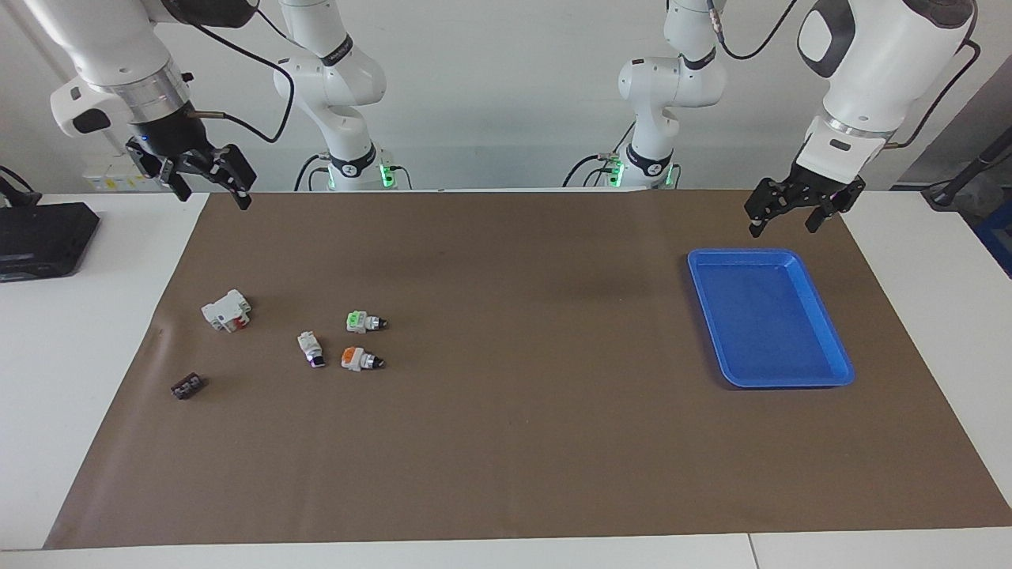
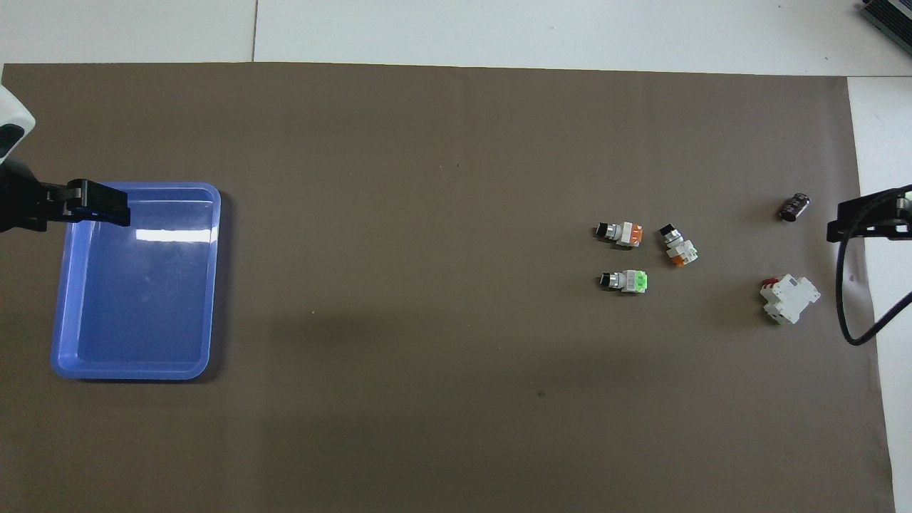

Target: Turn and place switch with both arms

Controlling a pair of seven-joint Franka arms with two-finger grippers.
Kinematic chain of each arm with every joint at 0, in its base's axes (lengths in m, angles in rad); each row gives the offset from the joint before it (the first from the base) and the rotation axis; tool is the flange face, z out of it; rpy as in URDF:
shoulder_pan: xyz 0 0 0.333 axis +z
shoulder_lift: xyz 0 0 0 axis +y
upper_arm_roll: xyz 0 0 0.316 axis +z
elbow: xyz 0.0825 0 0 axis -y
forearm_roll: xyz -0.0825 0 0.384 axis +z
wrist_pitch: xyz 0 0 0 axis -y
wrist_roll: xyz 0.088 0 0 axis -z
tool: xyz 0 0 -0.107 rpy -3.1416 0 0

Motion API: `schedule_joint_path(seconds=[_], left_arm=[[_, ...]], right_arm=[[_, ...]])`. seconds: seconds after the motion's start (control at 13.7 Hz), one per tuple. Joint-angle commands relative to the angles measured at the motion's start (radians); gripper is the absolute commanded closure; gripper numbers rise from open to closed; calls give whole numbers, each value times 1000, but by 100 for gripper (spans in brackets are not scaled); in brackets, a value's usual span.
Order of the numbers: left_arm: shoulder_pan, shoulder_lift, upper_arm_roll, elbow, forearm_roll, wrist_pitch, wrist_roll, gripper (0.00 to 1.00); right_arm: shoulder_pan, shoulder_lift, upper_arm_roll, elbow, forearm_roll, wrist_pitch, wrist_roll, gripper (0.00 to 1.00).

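Observation:
The switch (image 1: pixel 311 348) is a small white block with a black knob and a purple mark. It lies on the brown mat toward the right arm's end, beside the green-marked and orange-marked switches; it also shows in the overhead view (image 2: pixel 678 246). My right gripper (image 1: pixel 212 192) is open and empty, raised over the mat toward the right arm's end; it shows at the overhead view's edge (image 2: pixel 866 217). My left gripper (image 1: pixel 784 224) is open and empty, raised over the blue tray; it also shows in the overhead view (image 2: pixel 92 204).
A green-marked switch (image 1: pixel 365 322) and an orange-marked switch (image 1: pixel 361 360) lie close to the purple one. A white breaker with a red part (image 1: pixel 227 310) and a small dark block (image 1: pixel 187 386) lie toward the right arm's end. A black device (image 1: pixel 43 237) sits off the mat.

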Motion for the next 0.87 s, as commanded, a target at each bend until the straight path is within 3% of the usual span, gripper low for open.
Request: schedule_joint_path(seconds=[0.0,0.36,0.8], left_arm=[[1,-19,3,-16,6,-9,1,0],[1,-19,3,-16,6,-9,3,0],[1,-19,3,-16,6,-9,1,0]], right_arm=[[-10,-12,12,-16,2,-14,27,0],[-10,-24,12,-35,13,-24,33,0],[-24,-55,12,-160,34,126,-49,0]])
